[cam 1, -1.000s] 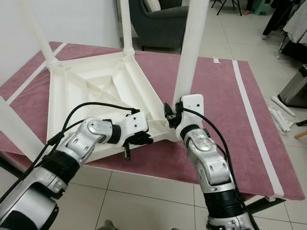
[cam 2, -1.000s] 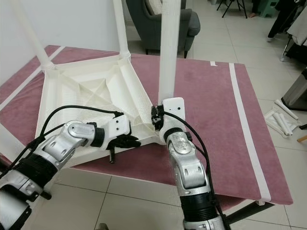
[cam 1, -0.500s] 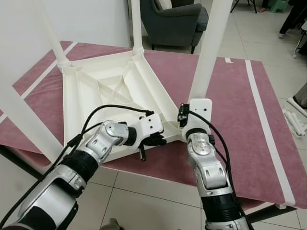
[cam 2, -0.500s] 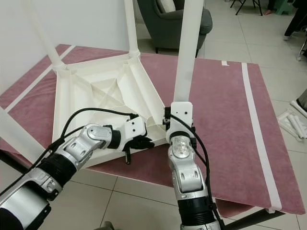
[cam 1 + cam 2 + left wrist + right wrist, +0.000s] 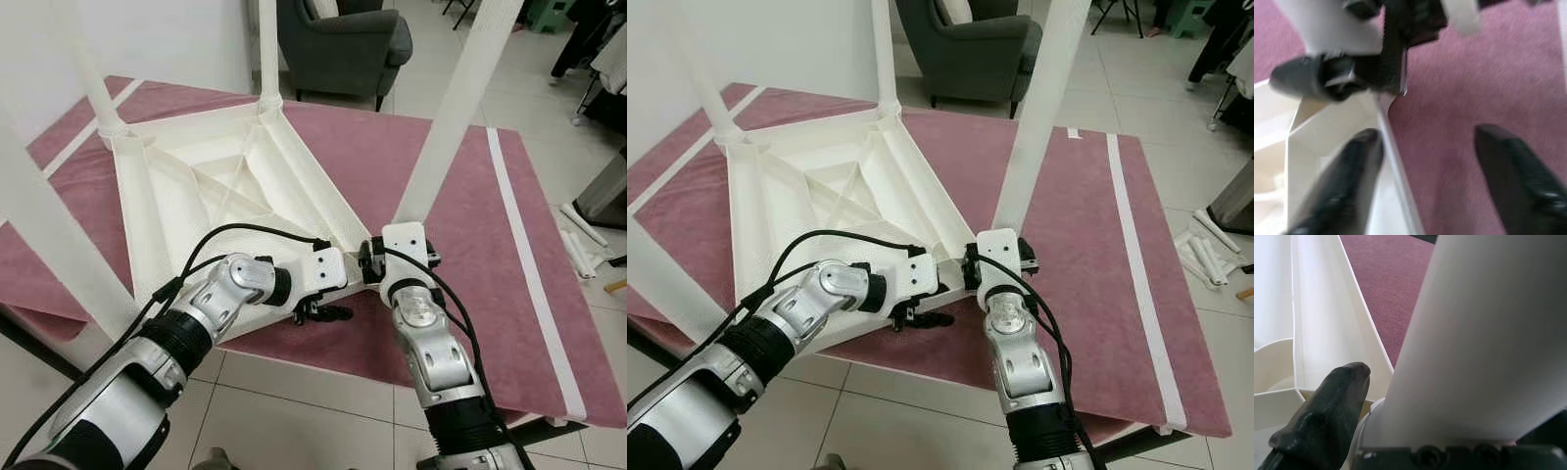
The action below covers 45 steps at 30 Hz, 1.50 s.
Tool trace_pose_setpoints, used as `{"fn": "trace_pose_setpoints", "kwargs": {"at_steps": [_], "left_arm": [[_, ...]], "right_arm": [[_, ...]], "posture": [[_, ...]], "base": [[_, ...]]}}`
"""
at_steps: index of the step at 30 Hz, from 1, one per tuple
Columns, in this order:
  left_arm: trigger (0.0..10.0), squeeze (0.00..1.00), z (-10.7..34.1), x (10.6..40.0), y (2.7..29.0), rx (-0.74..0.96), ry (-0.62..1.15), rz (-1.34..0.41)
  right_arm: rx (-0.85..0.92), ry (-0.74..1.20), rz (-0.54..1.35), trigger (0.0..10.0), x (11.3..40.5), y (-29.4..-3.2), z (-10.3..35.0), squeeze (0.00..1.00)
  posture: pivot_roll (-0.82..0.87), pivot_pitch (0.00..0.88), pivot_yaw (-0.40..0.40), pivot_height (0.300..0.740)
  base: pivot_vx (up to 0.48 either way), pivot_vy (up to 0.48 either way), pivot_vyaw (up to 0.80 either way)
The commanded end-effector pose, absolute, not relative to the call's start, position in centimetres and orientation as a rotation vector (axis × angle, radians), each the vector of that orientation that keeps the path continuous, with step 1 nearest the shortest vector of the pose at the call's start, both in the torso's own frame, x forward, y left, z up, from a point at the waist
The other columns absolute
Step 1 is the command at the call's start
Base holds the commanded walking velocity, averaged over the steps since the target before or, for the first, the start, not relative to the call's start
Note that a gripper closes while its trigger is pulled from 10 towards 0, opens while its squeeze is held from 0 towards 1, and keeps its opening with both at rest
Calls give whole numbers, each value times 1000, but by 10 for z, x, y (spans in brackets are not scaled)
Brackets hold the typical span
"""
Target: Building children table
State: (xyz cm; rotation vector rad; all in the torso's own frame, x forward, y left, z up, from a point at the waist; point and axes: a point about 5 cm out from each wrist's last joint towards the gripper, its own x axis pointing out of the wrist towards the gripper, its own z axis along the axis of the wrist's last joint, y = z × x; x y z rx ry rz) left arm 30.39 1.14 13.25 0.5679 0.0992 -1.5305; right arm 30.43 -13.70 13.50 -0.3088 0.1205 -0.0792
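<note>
A white children's table (image 5: 225, 186) lies upside down on a maroon mat (image 5: 460, 235), with its legs pointing up. My right gripper (image 5: 375, 260) is open around the base of the near right leg (image 5: 446, 117), at the table's near corner. In the right wrist view that leg (image 5: 1488, 333) stands beside one black finger (image 5: 1327, 421). My left gripper (image 5: 323, 311) sits just under that corner at the near rim. In the left wrist view it is open, and its fingers (image 5: 1347, 191) straddle the table's rim (image 5: 1396, 161).
Three more legs stand up at the far corner (image 5: 265, 49), far left (image 5: 88, 69) and near left (image 5: 49, 215). A dark armchair (image 5: 343, 39) is behind the mat. White parts (image 5: 578, 245) and a bin (image 5: 602, 186) sit on the tiled floor at the right.
The camera view has shifted. My left gripper has slid along the near rim toward the corner with the near right leg. My right gripper stays at that leg's base.
</note>
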Motion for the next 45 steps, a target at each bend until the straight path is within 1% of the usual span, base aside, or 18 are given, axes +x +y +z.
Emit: {"fn": "trace_pose_setpoints", "kwargs": {"at_steps": [1,45], "left_arm": [[10000,1000,134,298,7,593,83,-1613],[10000,1000,134,298,7,593,83,-1613]], "right_arm": [[-305,237,-95,10000,301,-138,114,1000],[-305,237,-95,10000,301,-138,114,1000]], "posture": [[40,49,55,740],[40,49,55,740]], "base": [[0,0,0],[0,0,0]]}}
